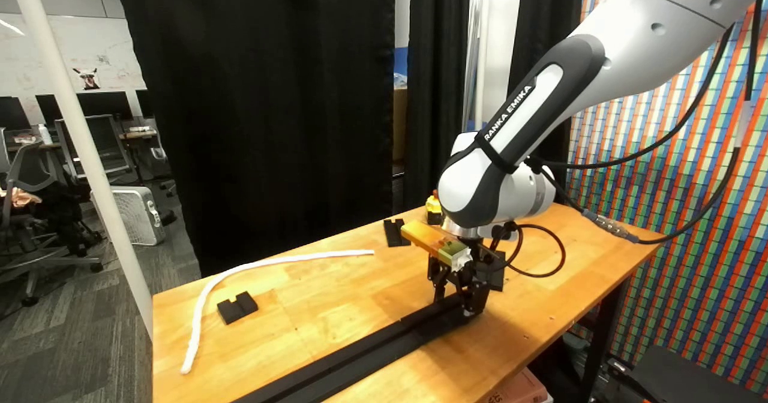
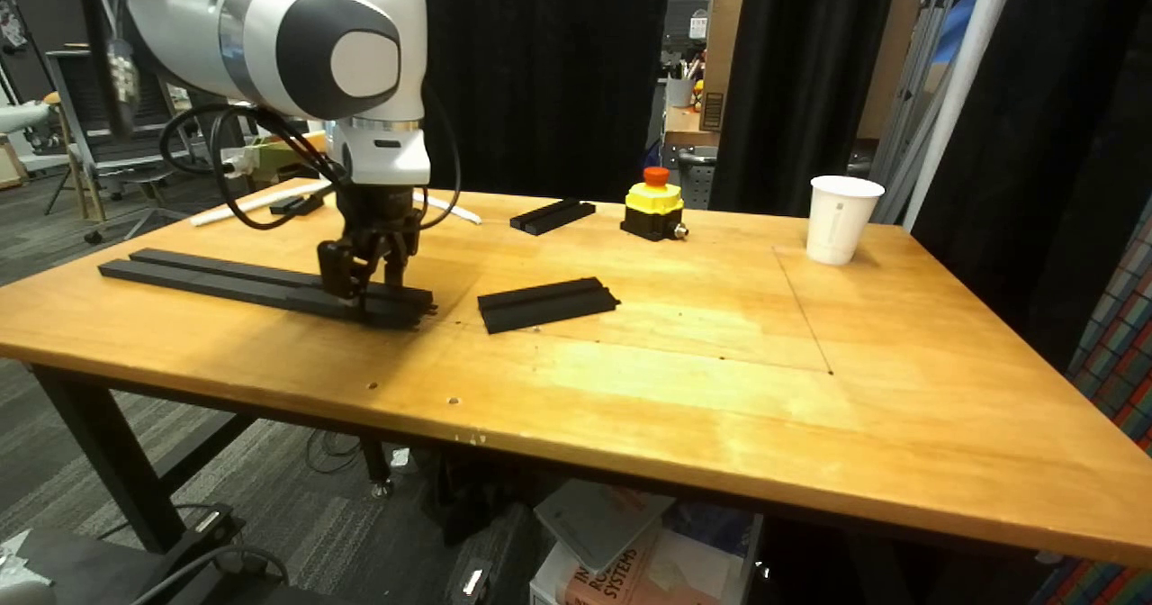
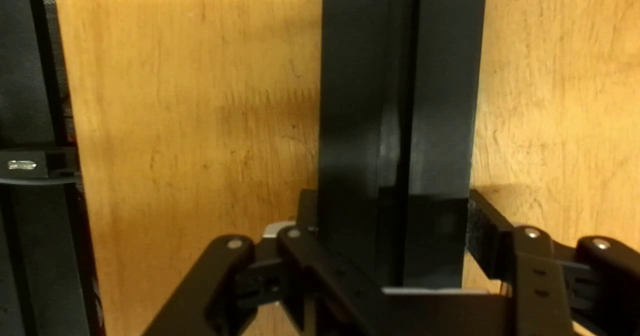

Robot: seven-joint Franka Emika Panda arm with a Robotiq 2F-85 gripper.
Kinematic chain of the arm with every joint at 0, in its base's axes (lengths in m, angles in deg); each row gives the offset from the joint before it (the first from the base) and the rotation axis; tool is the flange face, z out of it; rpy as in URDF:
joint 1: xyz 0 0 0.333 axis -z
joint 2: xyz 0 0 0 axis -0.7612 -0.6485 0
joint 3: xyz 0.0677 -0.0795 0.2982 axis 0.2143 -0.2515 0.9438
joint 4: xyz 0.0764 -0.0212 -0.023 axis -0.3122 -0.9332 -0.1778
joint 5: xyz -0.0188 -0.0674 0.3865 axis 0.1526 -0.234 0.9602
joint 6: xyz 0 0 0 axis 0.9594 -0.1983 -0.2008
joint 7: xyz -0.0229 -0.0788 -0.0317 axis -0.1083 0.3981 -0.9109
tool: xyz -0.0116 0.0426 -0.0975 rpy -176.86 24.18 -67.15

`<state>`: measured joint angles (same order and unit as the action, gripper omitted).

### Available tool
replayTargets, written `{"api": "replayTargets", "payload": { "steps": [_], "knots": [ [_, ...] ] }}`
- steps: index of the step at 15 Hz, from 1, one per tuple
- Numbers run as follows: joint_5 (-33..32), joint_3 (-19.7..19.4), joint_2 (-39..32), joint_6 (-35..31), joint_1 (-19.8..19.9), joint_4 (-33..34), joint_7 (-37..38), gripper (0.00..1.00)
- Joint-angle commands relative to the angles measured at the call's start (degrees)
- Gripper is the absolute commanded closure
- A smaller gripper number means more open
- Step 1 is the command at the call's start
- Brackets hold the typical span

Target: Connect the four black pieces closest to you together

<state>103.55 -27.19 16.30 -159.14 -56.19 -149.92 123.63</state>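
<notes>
The long black pieces lie in a row on the counter, and I have the end effector clamped on that row near its pronged end, fingers against both long sides. A seam crosses the row at the top of my wrist view; I can't tell whether it is locked. Just past the pronged end, apart and angled, lies the short black piece. Farther out I see a small black block inside the bend of the white curved strip, a second block near the yellow-and-red button, and a white cup standing upright.
</notes>
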Motion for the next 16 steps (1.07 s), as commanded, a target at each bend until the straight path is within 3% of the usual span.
{"api": "replayTargets", "payload": {
  "steps": [1, 16],
  "knots": [
    [0.82, 0.32, -0.58, -1.35, -0.13, 0.7, -0.41, 0.54],
    [1.39, 0.75, -2.04, -2.19, -0.37, 1.52, -1.13, 0.54]
  ]
}}
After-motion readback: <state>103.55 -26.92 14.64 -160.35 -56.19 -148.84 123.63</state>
